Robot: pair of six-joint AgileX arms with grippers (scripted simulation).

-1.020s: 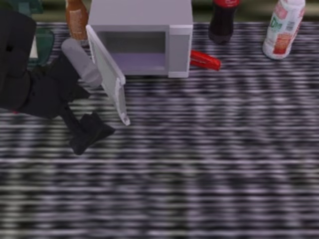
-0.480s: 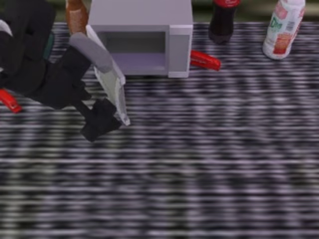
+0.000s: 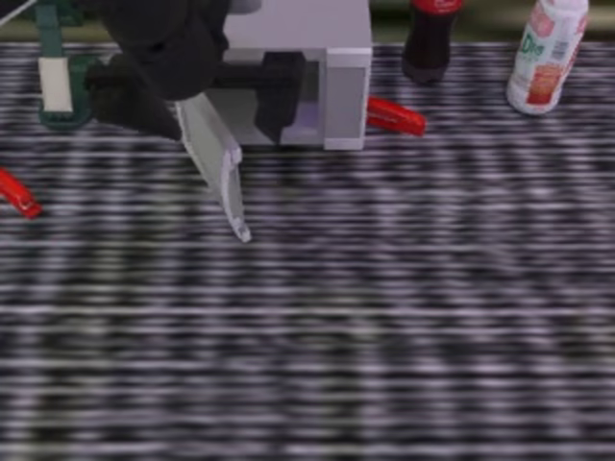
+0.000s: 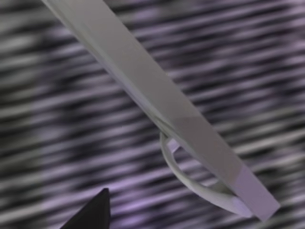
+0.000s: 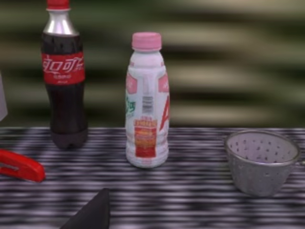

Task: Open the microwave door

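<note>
The light grey microwave (image 3: 288, 29) stands at the back of the table, left of centre. Its control strip (image 3: 346, 96) is on the right side of its front. The microwave door (image 3: 207, 144) is swung wide open toward the front left, with its curved handle (image 3: 235, 197) at the free end. My left arm reaches over the oven's left side. My left gripper (image 3: 279, 101) hangs dark in front of the cavity, open and holding nothing. In the left wrist view the door's edge (image 4: 143, 81) and the handle (image 4: 186, 176) lie beyond one dark fingertip (image 4: 95, 214). My right gripper shows only a fingertip (image 5: 93, 214).
A cola bottle (image 3: 430, 38) and a white bottle with a pink cap (image 3: 546, 53) stand at the back right. A red stapler (image 3: 394, 115) lies beside the oven. A metal strainer (image 5: 261, 160) sits near the bottles. A red item (image 3: 17, 192) and a green stand (image 3: 58, 82) are at the left.
My left arm has swung from the door's front left up and over the microwave, putting its gripper before the cavity. The door keeps its open angle.
</note>
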